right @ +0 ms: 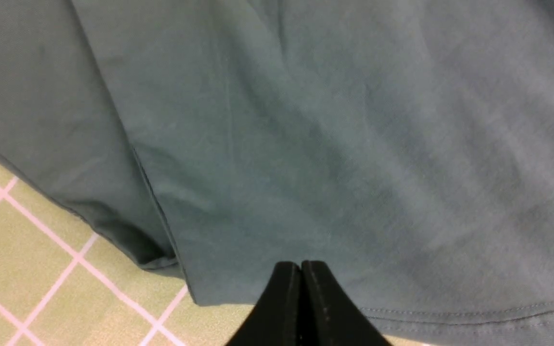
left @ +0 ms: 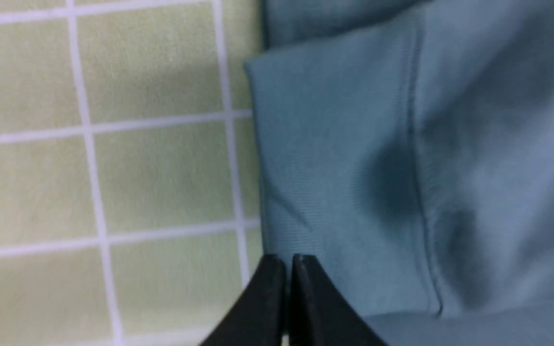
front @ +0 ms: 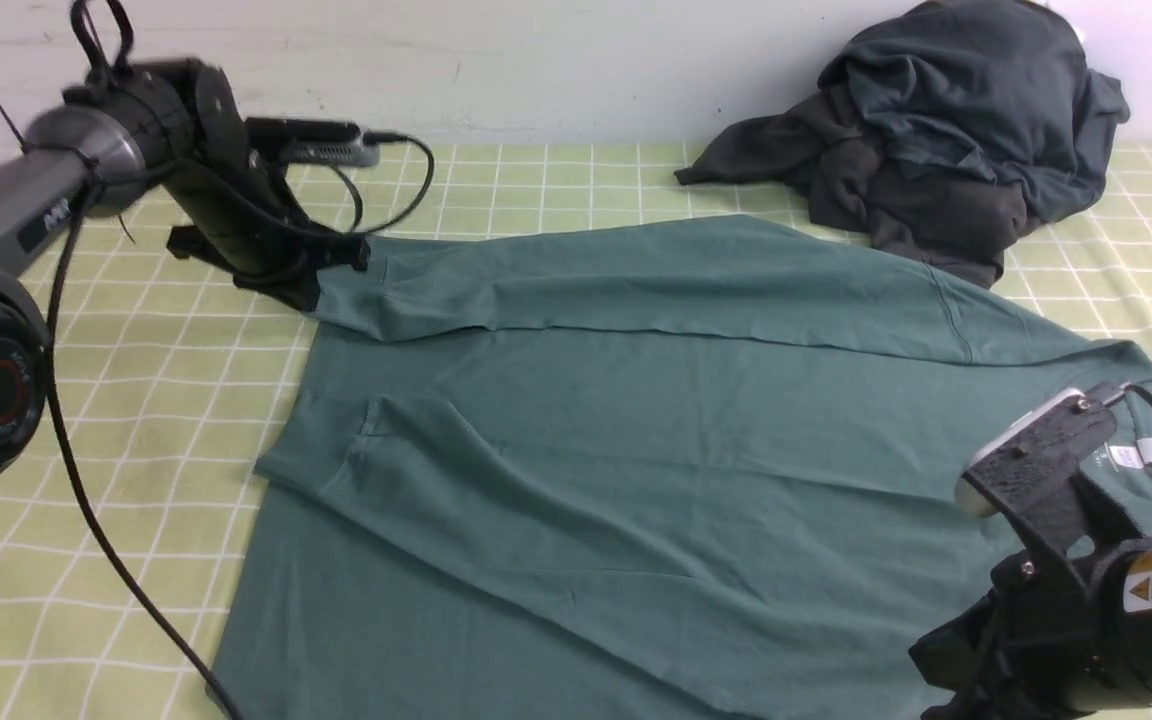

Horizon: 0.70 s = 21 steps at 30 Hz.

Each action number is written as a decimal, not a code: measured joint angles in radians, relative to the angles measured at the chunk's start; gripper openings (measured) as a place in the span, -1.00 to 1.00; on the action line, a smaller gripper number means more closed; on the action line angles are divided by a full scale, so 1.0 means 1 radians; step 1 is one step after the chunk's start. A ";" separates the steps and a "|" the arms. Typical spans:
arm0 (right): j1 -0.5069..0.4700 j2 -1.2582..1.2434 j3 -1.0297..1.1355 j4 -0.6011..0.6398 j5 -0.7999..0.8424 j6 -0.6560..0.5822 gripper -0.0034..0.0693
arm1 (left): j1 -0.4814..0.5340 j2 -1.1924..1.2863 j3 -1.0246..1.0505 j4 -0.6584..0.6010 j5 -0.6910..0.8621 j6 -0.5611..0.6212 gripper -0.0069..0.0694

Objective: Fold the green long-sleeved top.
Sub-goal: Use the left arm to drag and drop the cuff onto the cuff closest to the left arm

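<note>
There is one green long-sleeved top (front: 636, 400). There are two robot hands: the left hand (left: 287, 262) and the right hand (right: 301, 266). Far from both hands is one pile of dark clothes (front: 946, 130). One checked counter (front: 136, 400) lies under them.

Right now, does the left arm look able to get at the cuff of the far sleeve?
Yes. The left end effector is shut right on the edge of the cuff of the green long-sleeved top. It already holds the cuff.
</note>
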 joint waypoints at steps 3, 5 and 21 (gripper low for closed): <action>0.000 0.000 0.000 0.000 -0.001 0.000 -0.94 | -0.007 -0.058 -0.047 -0.007 0.110 0.012 -0.83; 0.000 0.000 0.000 0.000 -0.001 -0.001 -0.94 | -0.017 -0.125 -0.058 -0.029 0.171 0.028 -0.83; 0.000 0.000 0.000 -0.034 0.002 -0.005 -0.94 | -0.068 -0.560 0.685 0.030 0.158 0.027 -0.83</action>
